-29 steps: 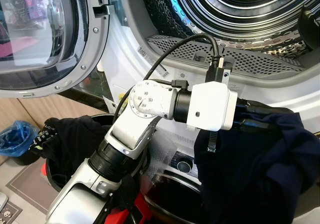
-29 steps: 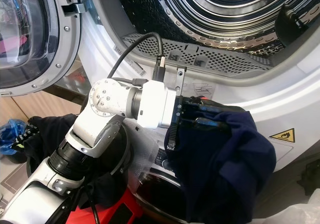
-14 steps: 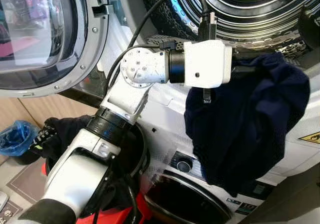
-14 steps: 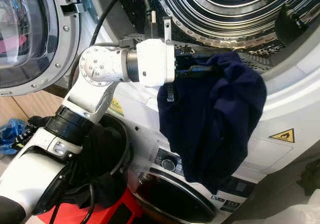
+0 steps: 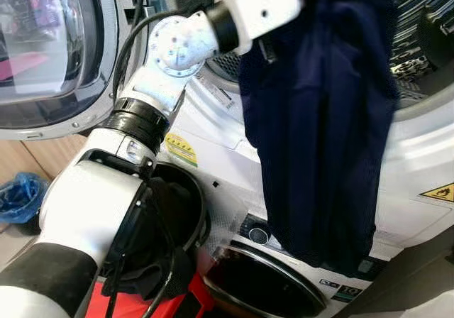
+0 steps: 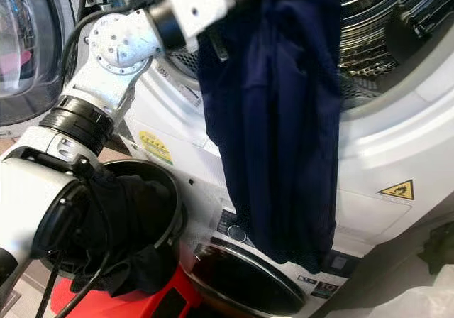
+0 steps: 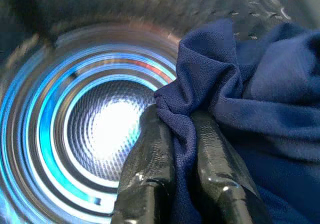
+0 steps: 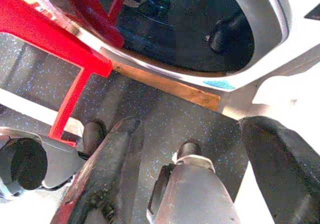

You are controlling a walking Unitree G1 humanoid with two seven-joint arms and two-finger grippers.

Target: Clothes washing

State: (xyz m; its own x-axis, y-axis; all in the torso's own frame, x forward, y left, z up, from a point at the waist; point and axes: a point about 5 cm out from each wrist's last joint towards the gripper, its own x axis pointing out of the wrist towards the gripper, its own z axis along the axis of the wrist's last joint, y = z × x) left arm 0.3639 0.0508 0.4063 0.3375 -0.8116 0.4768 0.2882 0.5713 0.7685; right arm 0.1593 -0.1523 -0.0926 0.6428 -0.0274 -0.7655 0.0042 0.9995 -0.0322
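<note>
Left gripper (image 7: 182,134) clamps dark navy blue cloth garment (image 5: 319,119) at shiny steel dryer drum (image 7: 100,124) mouth | garment hangs down | right gripper (image 8: 200,154) spread wide above speckled grey floor (image 8: 150,104)

Speckled dark grey floor (image 8: 200,119) is seen under the stacked machines. A red frame (image 8: 75,54) is stood on it, beside the lower machine's front. A blue bag (image 5: 20,197) is set low at the left edge, near the floor.
</note>
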